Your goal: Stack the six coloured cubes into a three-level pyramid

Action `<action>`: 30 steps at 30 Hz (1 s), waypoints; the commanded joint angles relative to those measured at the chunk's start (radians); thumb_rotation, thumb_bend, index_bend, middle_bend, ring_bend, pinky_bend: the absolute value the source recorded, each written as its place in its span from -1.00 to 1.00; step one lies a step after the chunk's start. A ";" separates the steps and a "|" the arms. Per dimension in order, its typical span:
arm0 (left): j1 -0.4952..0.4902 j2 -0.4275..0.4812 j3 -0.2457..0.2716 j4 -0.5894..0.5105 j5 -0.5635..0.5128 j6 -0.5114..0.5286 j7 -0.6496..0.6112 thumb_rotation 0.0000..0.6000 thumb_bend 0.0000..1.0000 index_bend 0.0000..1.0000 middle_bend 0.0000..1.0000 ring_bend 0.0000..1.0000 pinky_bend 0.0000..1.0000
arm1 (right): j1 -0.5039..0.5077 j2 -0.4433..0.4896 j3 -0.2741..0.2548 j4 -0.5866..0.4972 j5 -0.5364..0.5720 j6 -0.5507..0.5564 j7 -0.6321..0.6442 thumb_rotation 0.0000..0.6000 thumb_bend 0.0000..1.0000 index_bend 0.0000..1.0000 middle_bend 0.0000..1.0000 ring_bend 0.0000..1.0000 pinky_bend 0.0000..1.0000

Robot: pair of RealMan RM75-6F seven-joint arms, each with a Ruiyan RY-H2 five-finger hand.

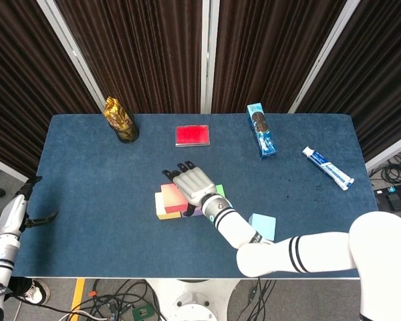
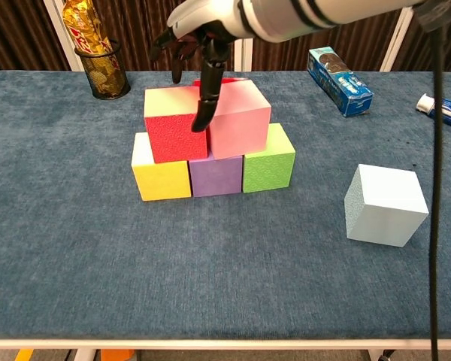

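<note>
Right hand (image 2: 199, 37) spread open, thumb tip at red cube (image 2: 176, 134)

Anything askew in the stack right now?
Slightly. The pink cube is turned a little out of line with the red cube beside it. The right hand hovers over both. The pale blue cube lies apart, unstacked.

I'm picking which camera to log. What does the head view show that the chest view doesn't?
Only the head view shows the left robot hand off the table's left edge and the whole red card. Only the chest view shows the purple cube face-on and all three bottom cubes in a row. Both show the right robot hand open over the stack, the light blue cube apart, and the cookie box.
</note>
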 commanded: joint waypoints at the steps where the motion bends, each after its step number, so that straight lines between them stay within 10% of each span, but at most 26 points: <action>1: 0.001 0.000 0.000 0.003 0.000 -0.001 -0.003 1.00 -0.52 -0.85 -0.97 -1.00 -1.00 | 0.008 -0.025 -0.001 0.022 -0.005 0.014 0.004 1.00 -1.00 -1.00 -0.55 -1.00 -1.00; 30: -0.003 -0.001 -0.002 -0.001 -0.009 -0.005 0.016 1.00 -0.52 -0.85 -0.97 -1.00 -1.00 | -0.036 -0.063 0.011 0.068 -0.130 0.037 0.030 1.00 -0.78 -1.00 -0.13 -0.99 -1.00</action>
